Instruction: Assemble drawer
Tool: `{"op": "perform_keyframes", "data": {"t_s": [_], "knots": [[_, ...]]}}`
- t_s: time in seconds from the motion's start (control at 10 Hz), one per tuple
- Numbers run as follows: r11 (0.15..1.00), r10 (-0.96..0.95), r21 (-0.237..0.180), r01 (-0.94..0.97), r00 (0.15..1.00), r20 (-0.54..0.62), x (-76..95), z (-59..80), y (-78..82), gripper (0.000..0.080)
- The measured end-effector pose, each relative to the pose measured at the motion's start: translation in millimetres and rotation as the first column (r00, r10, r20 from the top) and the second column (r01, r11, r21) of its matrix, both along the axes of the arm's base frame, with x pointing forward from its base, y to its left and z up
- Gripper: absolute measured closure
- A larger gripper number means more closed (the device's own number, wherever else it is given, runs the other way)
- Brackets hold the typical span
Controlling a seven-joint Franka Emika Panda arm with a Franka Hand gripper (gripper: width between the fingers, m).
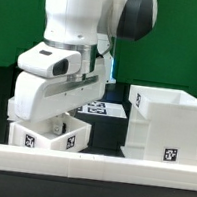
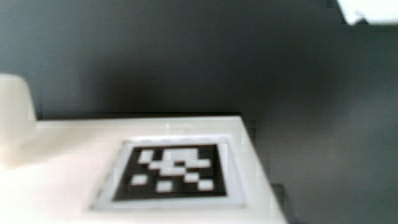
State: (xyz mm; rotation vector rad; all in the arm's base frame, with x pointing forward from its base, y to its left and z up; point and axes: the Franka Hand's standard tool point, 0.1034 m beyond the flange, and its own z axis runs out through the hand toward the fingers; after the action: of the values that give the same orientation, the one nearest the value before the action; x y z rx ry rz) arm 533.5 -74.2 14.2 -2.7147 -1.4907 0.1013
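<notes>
The arm (image 1: 69, 42) bends low over the bench (image 1: 107, 136) near its front edge, at the exterior view's left, with the wrist tilted down. The housing (image 1: 165, 126) stands upright near the front edge at the exterior view's right. The rail (image 1: 97, 167) lies along that edge. A small tray (image 1: 53, 138) sits under the arm, apart from the housing, with bare bench between them. The gripper (image 1: 73, 119) reaches down into the tray. Its fingers are hidden, so I cannot tell its opening or hold.
</notes>
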Motion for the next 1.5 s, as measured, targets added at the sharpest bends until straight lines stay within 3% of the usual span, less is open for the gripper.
{"op": "perform_keyframes", "data": {"t_s": [0.2,0.7,0.9,1.3,1.5], "knots": [[0.993,0.117,-0.002,-0.117,0.993,0.014,-2.6,-2.3,-0.1,0.0758],[0.853,0.523,0.022,-0.522,0.852,-0.032,-7.1,2.5,2.8,0.0758],[0.831,0.557,0.023,-0.556,0.83,-0.035,-7.8,2.1,0.7,0.0758],[0.845,0.535,0.026,-0.534,0.845,-0.015,2.0,4.0,30.1,0.0758],[0.855,0.518,0.023,-0.517,0.856,-0.006,4.7,4.1,36.9,0.0758]]}}
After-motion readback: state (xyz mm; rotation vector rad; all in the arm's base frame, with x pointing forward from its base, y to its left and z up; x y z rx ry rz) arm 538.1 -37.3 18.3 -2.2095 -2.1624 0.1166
